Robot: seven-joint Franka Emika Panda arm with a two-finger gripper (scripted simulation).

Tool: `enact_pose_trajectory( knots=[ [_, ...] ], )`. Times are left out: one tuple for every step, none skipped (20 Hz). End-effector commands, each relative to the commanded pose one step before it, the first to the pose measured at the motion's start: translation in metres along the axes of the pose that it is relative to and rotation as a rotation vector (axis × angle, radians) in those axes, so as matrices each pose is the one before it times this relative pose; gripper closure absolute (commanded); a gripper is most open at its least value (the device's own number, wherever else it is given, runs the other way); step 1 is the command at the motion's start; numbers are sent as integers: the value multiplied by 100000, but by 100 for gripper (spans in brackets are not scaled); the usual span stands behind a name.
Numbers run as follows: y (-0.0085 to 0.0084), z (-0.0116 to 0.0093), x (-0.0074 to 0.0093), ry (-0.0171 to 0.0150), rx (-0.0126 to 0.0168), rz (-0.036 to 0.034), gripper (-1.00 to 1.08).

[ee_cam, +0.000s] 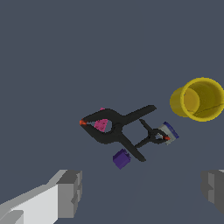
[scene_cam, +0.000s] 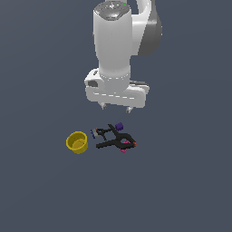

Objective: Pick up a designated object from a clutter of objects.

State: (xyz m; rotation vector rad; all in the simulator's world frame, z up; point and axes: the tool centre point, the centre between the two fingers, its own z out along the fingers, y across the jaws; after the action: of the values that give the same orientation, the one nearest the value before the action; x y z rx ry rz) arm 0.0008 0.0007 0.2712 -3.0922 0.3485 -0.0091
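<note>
The tiny dark purple block lies on the grey floor beside the handles of a large black clamp with orange tips. A smaller black clamp, a pink piece, a blue piece and a yellow cup make up the clutter. My gripper is open and empty, hovering above the floor just behind the block. Its fingers show wide apart in the wrist view.
The cup stands at the exterior view's left of the clamps. The floor around the clutter is plain grey. The white arm rises behind the clutter.
</note>
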Motion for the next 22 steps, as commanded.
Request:
enact_pose_trajectory(
  knots=[
    [-56, 1409, -201, -59, -118, 5218, -92],
    [-16, 622, -103, -12, -54, 2342, -92],
    [-12, 638, -116, -10, -58, 2416, -92],
    [-6, 636, -126, -8, -61, 2420, -92],
    [0, 632, -135, -6, -63, 2418, -92],
    [7, 628, -143, -4, -65, 2417, -92],
    [14, 624, -152, -1, -67, 2416, -92],
    [21, 620, -160, 2, -69, 2414, -92],
    [29, 615, -167, 4, -71, 2413, -92],
    [37, 611, -175, 7, -72, 2411, -92],
    [46, 606, -182, 10, -74, 2410, -92],
    [55, 601, -188, 13, -75, 2408, -92],
    [65, 596, -194, 16, -76, 2407, -92],
    [74, 591, -199, 19, -77, 2406, -92],
    [84, 585, -205, 22, -78, 2403, -92],
    [95, 580, -209, 25, -79, 2403, -92],
    [105, 574, -213, 28, -79, 2401, -92],
    [115, 568, -217, 32, -80, 2399, -92],
    [126, 563, -220, 35, -80, 2397, -92],
    [137, 557, -223, 38, -81, 2396, -92],
    [148, 551, -225, 42, -81, 2393, -92],
    [160, 544, -226, 45, -81, 2393, -92]
  ],
)
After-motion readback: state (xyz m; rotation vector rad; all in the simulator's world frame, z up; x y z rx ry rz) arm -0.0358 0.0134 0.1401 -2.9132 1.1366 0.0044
